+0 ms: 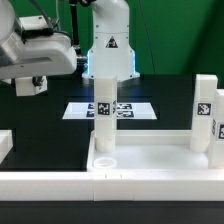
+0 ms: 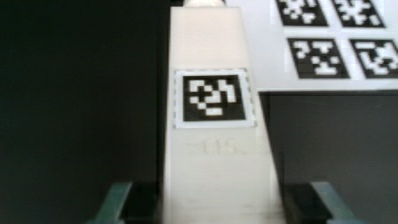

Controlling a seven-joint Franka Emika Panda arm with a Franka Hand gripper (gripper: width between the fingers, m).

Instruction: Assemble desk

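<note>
The white desk top point(image 1: 150, 152), a tray with a raised rim, lies across the table. One white tagged leg point(image 1: 103, 118) stands upright at its corner on the exterior view's left. A second tagged leg point(image 1: 205, 112) stands at the exterior view's right. My gripper point(image 1: 32, 85) hangs high at the exterior view's upper left, where its fingers are hard to make out. In the wrist view a white leg point(image 2: 217, 90) with a square tag runs between my gripper's point(image 2: 219, 197) fingers. A finger sits against each side of the leg, so the gripper is closed on it.
The marker board point(image 1: 135, 108) lies flat behind the desk top in front of the robot base point(image 1: 110, 50), and it also shows in the wrist view point(image 2: 338, 40). A long white rail point(image 1: 90, 185) runs along the front. A white piece point(image 1: 4, 146) sits at the exterior view's left edge.
</note>
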